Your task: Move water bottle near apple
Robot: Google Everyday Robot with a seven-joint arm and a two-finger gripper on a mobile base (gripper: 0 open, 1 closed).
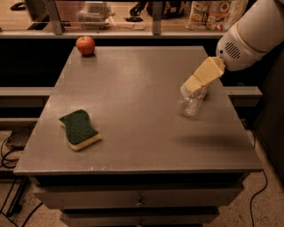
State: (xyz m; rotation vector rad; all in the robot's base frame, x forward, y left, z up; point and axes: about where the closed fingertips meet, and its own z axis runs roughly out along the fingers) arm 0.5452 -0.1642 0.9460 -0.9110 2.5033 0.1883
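The water bottle [191,103] is a small clear crinkled plastic bottle lying on its side on the right part of the grey table [133,97]. Its upper end is hidden behind the gripper. The gripper [195,82], with tan fingers on a white arm, hangs right over the bottle's upper end, coming in from the upper right. The apple [85,45] is round and red-orange and sits at the table's far left corner, far from the bottle.
A green-and-yellow sponge [79,129] lies on the table's front left. A shelf with packages and containers [208,13] runs behind the table. Drawers [140,201] sit under the tabletop. Cables [9,150] lie on the floor at left.
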